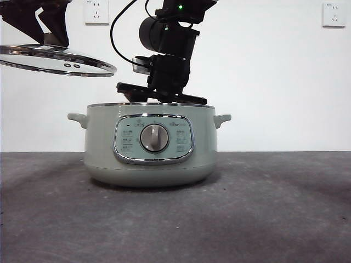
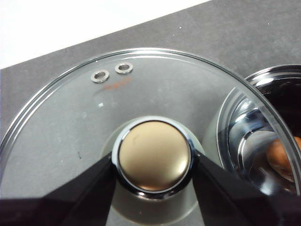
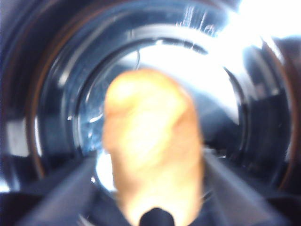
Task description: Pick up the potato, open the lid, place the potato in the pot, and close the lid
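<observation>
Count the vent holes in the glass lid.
2. Both vent holes sit side by side near the rim of the lid, which the left pincer holds by its knob.

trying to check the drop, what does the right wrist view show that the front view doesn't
Only the right wrist view shows the potato, blurred, between the right tool jaws over the shiny inner bowl. Only the front view shows the pot's grey dial, its side handles, and the lid held up off to one side by the left tool. Both show the pot.
</observation>
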Robot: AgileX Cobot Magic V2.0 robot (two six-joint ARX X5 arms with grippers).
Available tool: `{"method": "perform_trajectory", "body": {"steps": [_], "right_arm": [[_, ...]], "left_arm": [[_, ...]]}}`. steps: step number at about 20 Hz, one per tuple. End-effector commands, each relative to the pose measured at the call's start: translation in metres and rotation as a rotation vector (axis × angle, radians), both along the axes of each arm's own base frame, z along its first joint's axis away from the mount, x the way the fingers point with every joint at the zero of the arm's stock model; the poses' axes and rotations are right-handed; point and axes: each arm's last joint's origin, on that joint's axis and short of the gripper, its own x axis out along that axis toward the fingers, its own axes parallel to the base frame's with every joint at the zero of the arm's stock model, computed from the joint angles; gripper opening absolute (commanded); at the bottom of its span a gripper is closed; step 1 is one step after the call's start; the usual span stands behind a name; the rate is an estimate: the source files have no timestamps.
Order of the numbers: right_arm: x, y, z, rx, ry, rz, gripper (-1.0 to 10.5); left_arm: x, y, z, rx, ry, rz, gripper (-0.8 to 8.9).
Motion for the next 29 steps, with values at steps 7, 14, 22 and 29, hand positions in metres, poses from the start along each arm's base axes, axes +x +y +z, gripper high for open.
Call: {"method": "perform_trajectory", "body": {"steps": [7,14,22,29], "right_arm": [[-0.019,0.014,0.049,-0.016,-0.078,0.025,6.9],[-0.056,-0.010,0.124,-0.015,-0.161,0.063,6.9],[-0.155,-0.072,0.212,0.086,-0.265,0.124,6.9],[-0.215,-0.134,0.200,0.025,-0.232,0.105,6.9]], "left_arm": [[-0.005,0.000,0.012,-0.041,-0.047,-0.008,-0.13],[-0.008,-0.017,0.009,-0.062,-0.014,-0.067,-0.13],[-0.022,-0.080,0.005,-0.062,0.021,-0.247,-0.13],[-0.031,-0.117,0.000,-0.060,0.032,-0.347,-0.13]]}}
